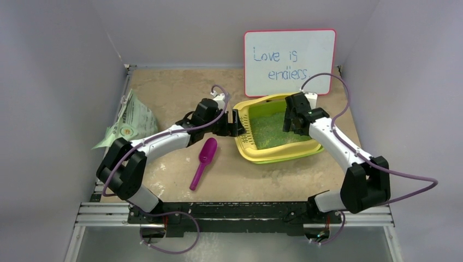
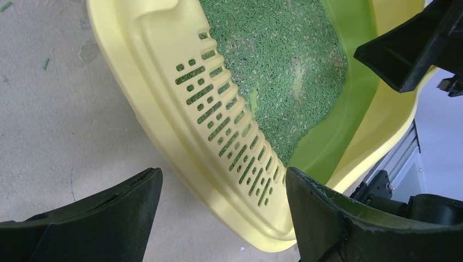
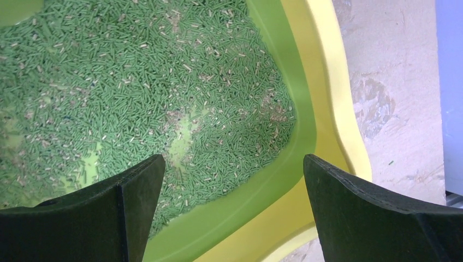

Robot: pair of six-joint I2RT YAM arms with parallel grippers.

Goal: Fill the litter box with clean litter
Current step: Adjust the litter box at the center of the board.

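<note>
Scuffed beige table (image 1: 169, 93) carries 4 things: yellow litter box (image 1: 273, 156) R of centre, magenta scoop (image 1: 203, 162) lying near its L side, pale green bag (image 1: 131, 123) at L edge, red-framed whiteboard (image 1: 289, 63) upright at back, just behind box.

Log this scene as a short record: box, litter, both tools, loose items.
litter box: yellow, slotted end toward the left arm
litter: green, covers most of the floor, a few thin patches
left tool: open, jaws astride the slotted end
right tool: open, above the litter
scoop: magenta, lying left of the box, untouched
bag: pale green, far left
</note>
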